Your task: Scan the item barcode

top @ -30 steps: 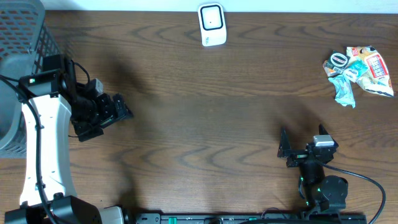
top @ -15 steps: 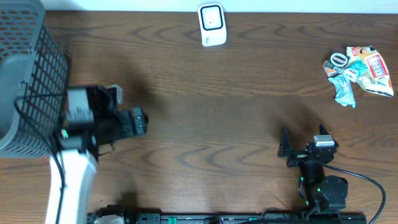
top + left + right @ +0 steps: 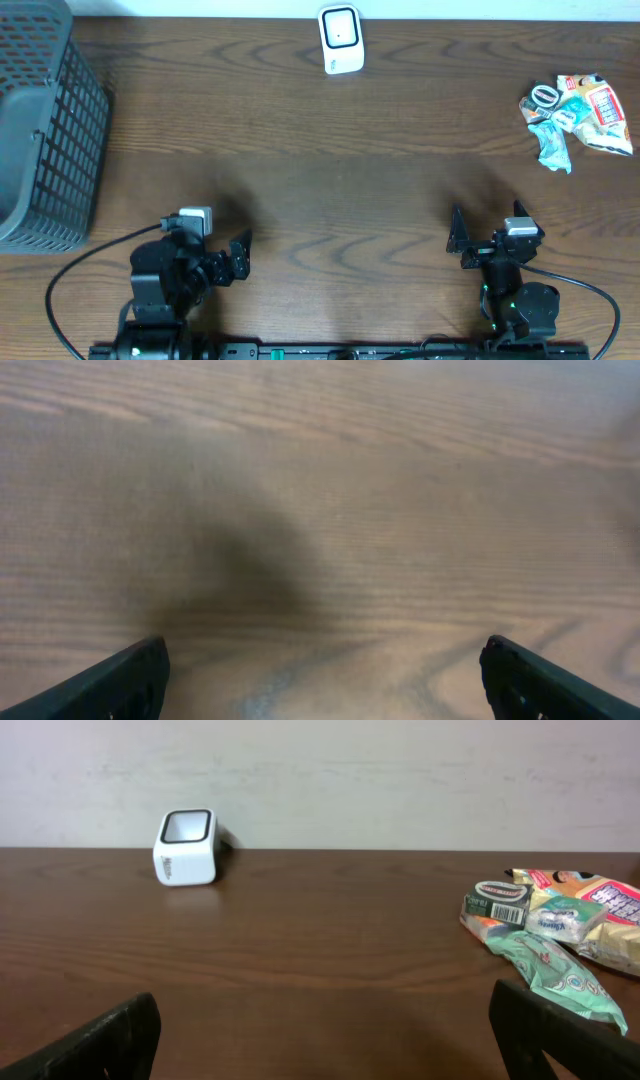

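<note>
Overhead cam: straight down, whole table in frame. Left wrist cam: very close, pitched down at bare wood, blurry. Right wrist cam: low over the near edge, level, facing the back wall. Shares white scanner and snack packets with overhead.

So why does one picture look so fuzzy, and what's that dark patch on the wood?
Left wrist view: out of focus, table grain smeared, a dark shadow left of centre. Right wrist view: sharp, white scanner and snack packets crisp. Overhead view: evenly lit, only faint shadows.
</note>
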Robot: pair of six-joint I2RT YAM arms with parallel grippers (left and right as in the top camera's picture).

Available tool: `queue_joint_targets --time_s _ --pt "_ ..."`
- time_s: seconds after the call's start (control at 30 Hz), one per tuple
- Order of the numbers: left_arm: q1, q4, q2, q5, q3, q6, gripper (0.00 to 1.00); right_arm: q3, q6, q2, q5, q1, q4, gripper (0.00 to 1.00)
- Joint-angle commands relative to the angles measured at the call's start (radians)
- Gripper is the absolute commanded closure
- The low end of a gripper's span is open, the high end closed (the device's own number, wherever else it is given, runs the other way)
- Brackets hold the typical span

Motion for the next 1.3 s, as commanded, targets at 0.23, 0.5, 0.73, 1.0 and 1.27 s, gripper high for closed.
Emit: queue_joint_targets --time_s 0.23,0.5,0.73,1.0,1.27 --pt "-0.002 0.334 -0.220 -0.043 -0.222 -0.119 0.02 -0.002 -0.011 -0.006 0.002 0.010 -0.005 0.01" --pt "-0.003 0.408 -0.301 -0.219 -0.257 -0.257 0.02 -0.002 -0.011 -0.006 0.002 0.010 -0.005 0.01" --pt "-0.034 0.419 -0.360 -0.277 -0.269 -0.257 0.02 -0.002 -0.011 -0.006 0.002 0.010 -0.005 0.01" --pt "-0.037 0.504 -0.367 -0.270 -0.322 -0.227 0.02 -0.002 -0.011 -0.006 0.002 0.010 -0.005 0.01" --pt "-0.037 0.444 -0.367 -0.244 -0.322 -0.015 0.02 -0.002 -0.011 -0.005 0.002 0.010 -0.005 0.01"
